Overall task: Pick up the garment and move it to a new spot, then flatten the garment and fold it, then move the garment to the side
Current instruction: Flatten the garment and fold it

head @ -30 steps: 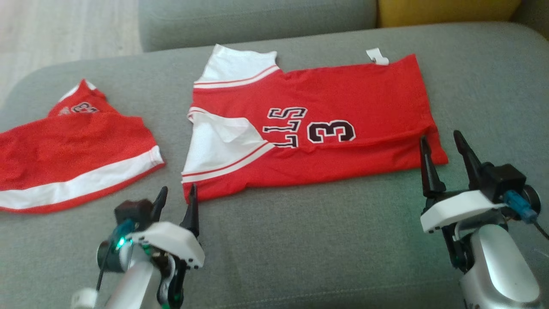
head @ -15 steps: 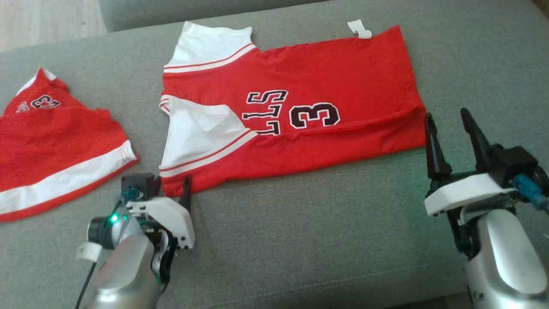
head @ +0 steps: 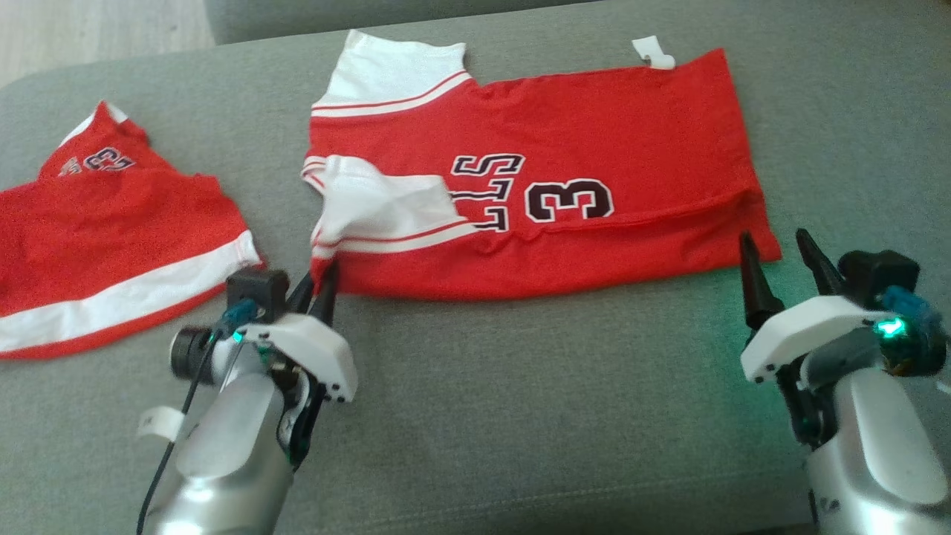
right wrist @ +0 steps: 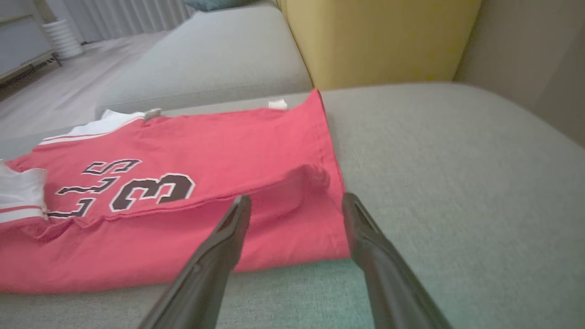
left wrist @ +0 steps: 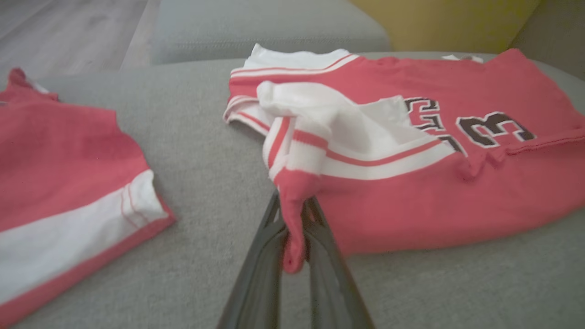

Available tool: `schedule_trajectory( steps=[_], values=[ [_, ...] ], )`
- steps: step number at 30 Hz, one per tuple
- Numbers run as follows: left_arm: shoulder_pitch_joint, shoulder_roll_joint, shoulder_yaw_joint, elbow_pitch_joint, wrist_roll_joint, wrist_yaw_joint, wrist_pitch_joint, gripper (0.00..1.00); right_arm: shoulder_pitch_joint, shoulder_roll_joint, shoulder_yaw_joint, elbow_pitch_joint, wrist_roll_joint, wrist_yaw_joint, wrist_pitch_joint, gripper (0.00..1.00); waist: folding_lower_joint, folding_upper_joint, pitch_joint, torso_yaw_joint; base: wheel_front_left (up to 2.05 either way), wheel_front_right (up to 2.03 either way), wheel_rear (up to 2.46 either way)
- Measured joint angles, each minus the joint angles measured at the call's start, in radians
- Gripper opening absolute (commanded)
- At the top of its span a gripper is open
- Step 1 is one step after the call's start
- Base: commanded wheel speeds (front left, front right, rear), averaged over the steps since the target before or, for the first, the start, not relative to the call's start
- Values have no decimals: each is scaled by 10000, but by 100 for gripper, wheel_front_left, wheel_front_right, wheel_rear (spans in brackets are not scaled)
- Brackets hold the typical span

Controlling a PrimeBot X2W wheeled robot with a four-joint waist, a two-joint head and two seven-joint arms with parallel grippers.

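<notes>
Fold step, I judge. Red-and-white fabric jersey w/ black "3" (head: 594, 134) lies flat mid grey upholstered sofa cushion (head: 520, 416). L gripper (head: 316, 286) pinches its 7 o'clock corner. R gripper (head: 776, 249) is spread, empty, at its 4 o'clock corner. Next: R needs a grip there, then both lift twd 12. Second red-and-white garment (head: 111, 238) crowds 9; free room at 6.

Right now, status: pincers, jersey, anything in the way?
Left pincer shut on jersey, near corner bunched up. Right pincer open at its other near corner, not gripping. Second red garment lies apart on the left, not in the way.
</notes>
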Motion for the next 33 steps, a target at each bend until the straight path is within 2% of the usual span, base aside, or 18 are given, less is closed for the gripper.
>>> schedule_trajectory(
  steps=[9, 15, 24, 25, 26, 27, 33],
  values=[
    [86, 111, -337, -1756, 359, -146, -67, 0, -1177, 132, -1638, 1816, -278, 0, 1371, 100, 0, 0, 145, 568, 0, 0, 0],
    [133, 196, -497, -2196, 385, -211, -19, 0, -1916, 205, -2895, 2859, -982, 0, 1753, 100, 0, 0, 399, 884, 0, 0, 0],
    [252, 253, -692, -2677, 385, -209, 136, 0, -3047, 205, -3749, 4184, -1095, 0, 1841, 100, 0, 0, 816, 1066, 0, 0, 0],
    [252, 253, -692, -2677, 385, -209, 136, 0, -3047, 205, -3749, 4184, -1095, 0, 1841, 84, 0, 0, 816, 1066, 0, 0, 0],
    [268, 268, -698, -2709, 385, -207, 138, 0, -3174, 199, -3785, 4320, -1095, 0, 1841, 35, 0, 0, 836, 1065, 0, 0, 0],
    [274, 286, -700, -2732, 385, -207, 138, 0, -3287, 196, -3808, 4460, -1089, 0, 1841, 0, 0, 0, 840, 1054, 0, 0, 0],
    [320, 414, -706, -2721, 384, -109, 232, 0, -3474, 207, -3678, 5102, -1011, 0, 1565, 0, 0, 0, 608, 875, 0, 0, 0]
  ],
)
